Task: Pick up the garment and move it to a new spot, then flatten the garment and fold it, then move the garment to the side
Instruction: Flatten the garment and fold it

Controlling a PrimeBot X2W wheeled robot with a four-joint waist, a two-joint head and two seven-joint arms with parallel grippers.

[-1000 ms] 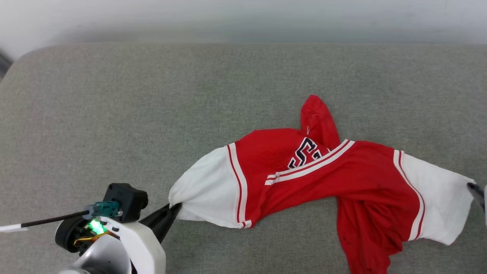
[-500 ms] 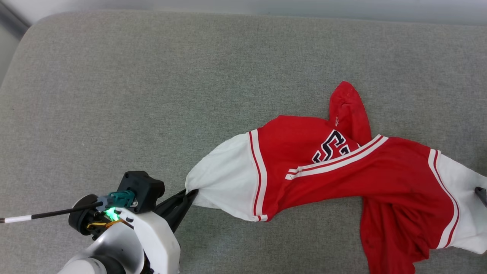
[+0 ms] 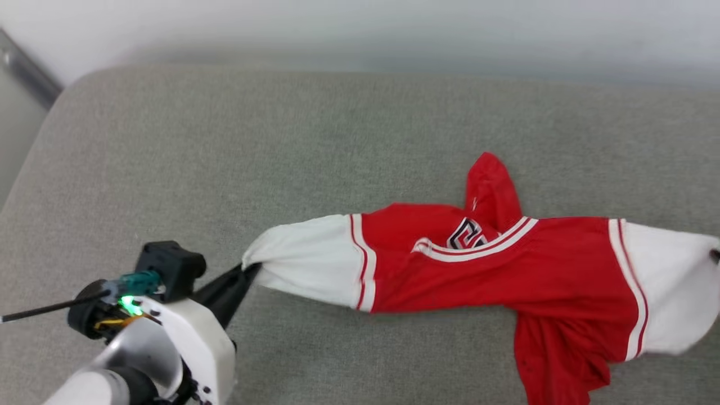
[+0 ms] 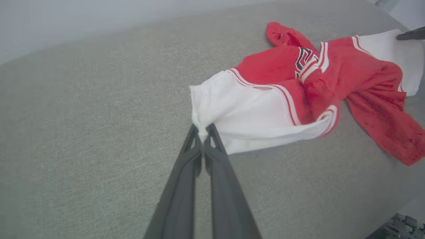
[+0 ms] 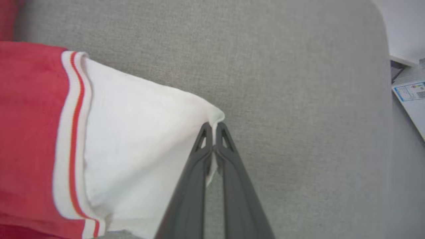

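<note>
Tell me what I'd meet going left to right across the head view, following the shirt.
First the left gripper, then the garment: white sleeve, chest lettering, other white sleeve, then the right gripper.

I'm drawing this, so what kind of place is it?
Probably a room indoors: a big grey fabric cushion like a sofa seat, a plain white wall behind it, and a red jersey stretched across it.

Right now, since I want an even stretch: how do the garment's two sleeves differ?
The left sleeve, pinched by the left gripper, tapers narrow; the right sleeve, pinched by the right gripper, is broad. Loose red cloth hangs below the right sleeve's seam, none below the left sleeve's. Both are white with striped trim, held at the cuff.
</note>
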